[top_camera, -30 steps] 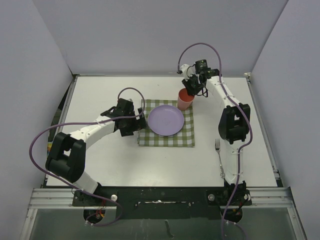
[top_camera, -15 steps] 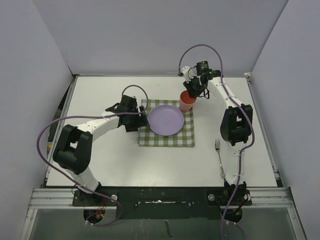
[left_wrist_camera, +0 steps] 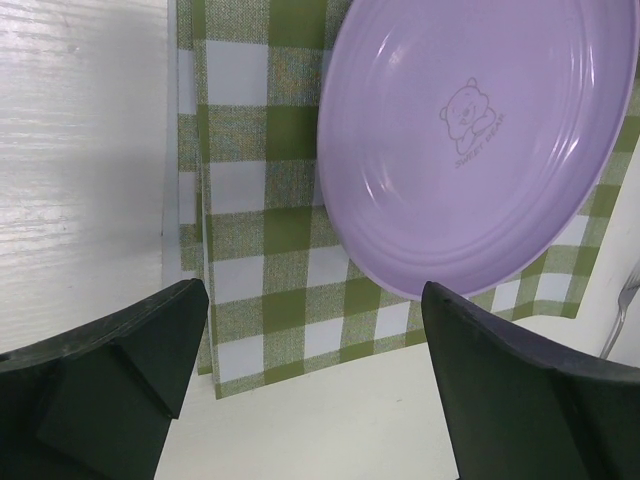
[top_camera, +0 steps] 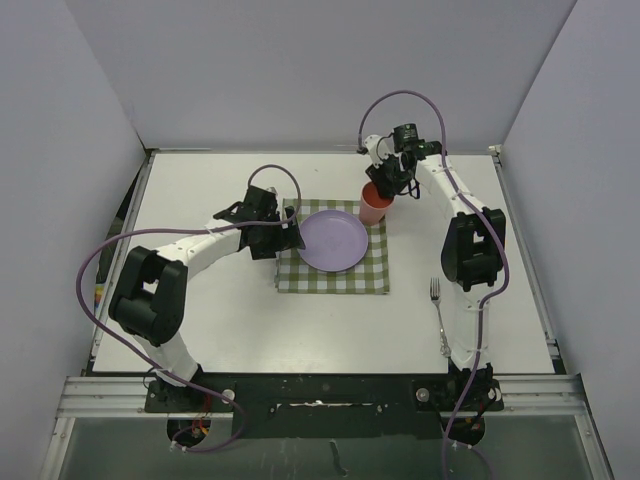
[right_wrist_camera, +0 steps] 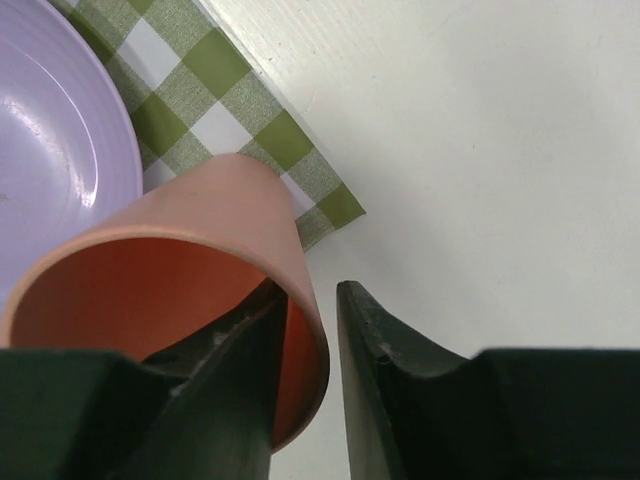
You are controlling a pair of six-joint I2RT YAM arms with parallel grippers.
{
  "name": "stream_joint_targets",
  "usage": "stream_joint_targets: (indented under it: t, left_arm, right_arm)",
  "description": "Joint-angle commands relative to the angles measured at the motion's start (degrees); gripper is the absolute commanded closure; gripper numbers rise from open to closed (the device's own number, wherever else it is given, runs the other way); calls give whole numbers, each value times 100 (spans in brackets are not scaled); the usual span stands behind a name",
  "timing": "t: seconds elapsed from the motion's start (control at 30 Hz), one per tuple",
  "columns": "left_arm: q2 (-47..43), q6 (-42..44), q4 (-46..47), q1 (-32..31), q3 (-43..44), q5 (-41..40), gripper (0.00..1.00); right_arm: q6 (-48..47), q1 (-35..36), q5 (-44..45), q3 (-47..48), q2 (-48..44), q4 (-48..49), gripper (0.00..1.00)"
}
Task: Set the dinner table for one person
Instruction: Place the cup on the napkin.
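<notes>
Purple plate [left_wrist_camera: 480, 200], bear logo [left_wrist_camera: 468, 108], lettering unreadable

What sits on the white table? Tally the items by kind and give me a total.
Purple plate: 1
Orange cup: 1
Fork: 1
Green-and-white checked cloth: 1
Total: 4

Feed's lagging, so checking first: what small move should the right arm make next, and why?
Probably open the right gripper wider and lift it straight up. The cup stands on the far corner of the checked cloth beside the plate, and the fingers straddle its rim, one inside, with a sliver of gap at the outer one; a sideways pull could tip it.
</notes>
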Motion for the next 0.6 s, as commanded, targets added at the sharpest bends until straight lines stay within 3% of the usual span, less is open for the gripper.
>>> stream_joint_targets:
  t: [0.0,0.13,0.57]
  left_arm:
    - [-107,115,134,-8,10,-46,9]
    - [-92,121,139,-2,5,-43,7]
    - [-140,135,134,0,-10,-19,6]
  right_arm:
    - [-4,-36,74,-2,-271,20,67]
    - [29,-37,72,16,-256,20,61]
    - [365,-60,-132,31,-431,256,55]
